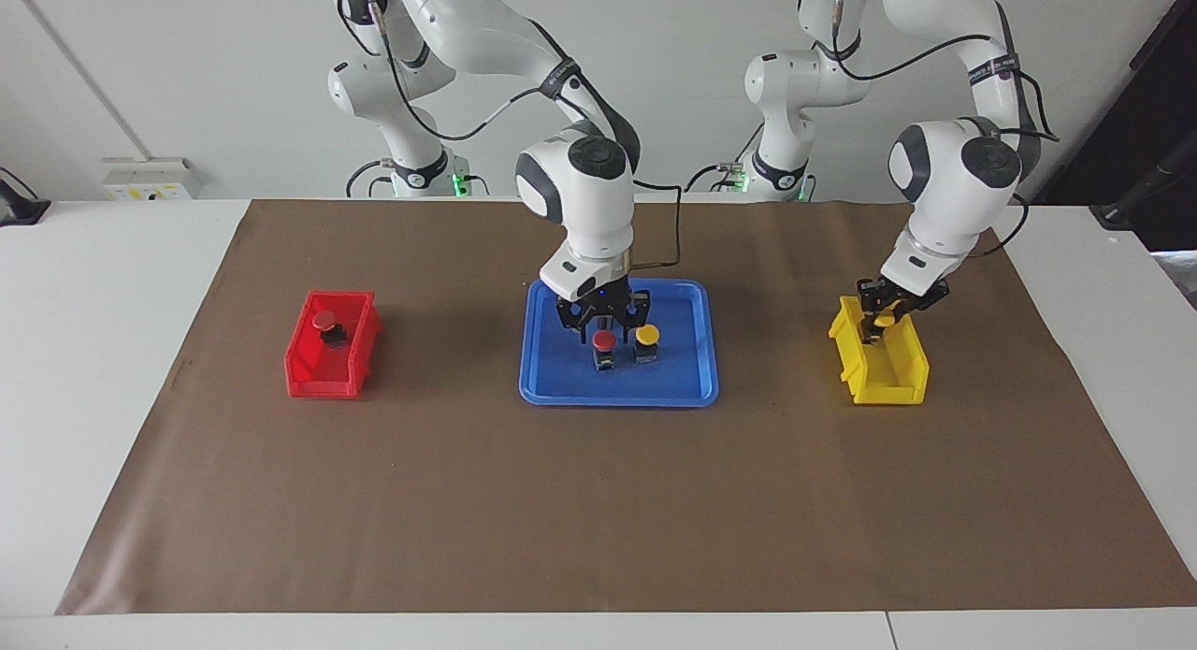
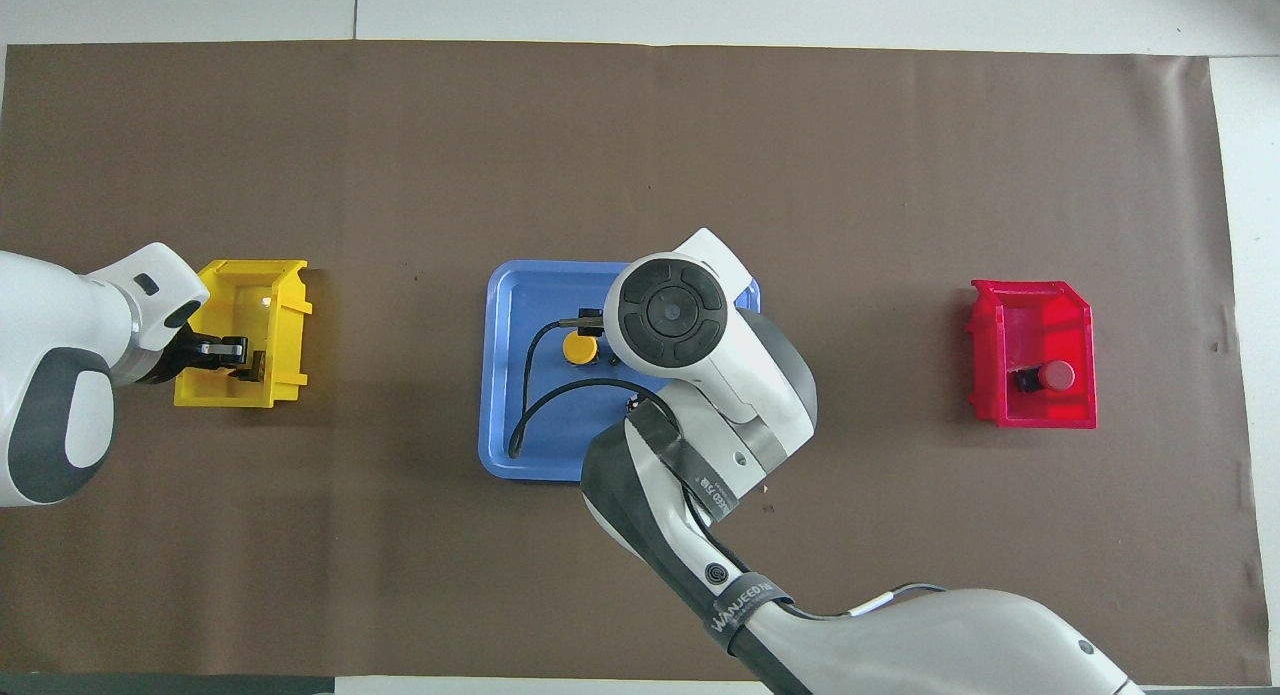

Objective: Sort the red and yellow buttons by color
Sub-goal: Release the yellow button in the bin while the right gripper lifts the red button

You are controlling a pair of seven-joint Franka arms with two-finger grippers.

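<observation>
One red button [image 1: 605, 339] and one yellow button [image 1: 647, 335] stand side by side on the blue tray [image 1: 561, 379]. My right gripper [image 1: 604, 330] is low over the red button, fingers open on either side of its cap. In the overhead view the right arm hides this red button, and the yellow button [image 2: 580, 348] shows beside the arm. A second red button [image 1: 324, 323] lies in the red bin [image 1: 309, 374]. My left gripper [image 1: 879, 327] is down in the yellow bin [image 1: 888, 383], shut on a second yellow button [image 1: 884, 321].
The blue tray [image 2: 520, 445] sits mid-table on a brown mat [image 1: 598, 510]. The red bin [image 2: 1035, 310] is toward the right arm's end of the table and the yellow bin [image 2: 250, 280] toward the left arm's end.
</observation>
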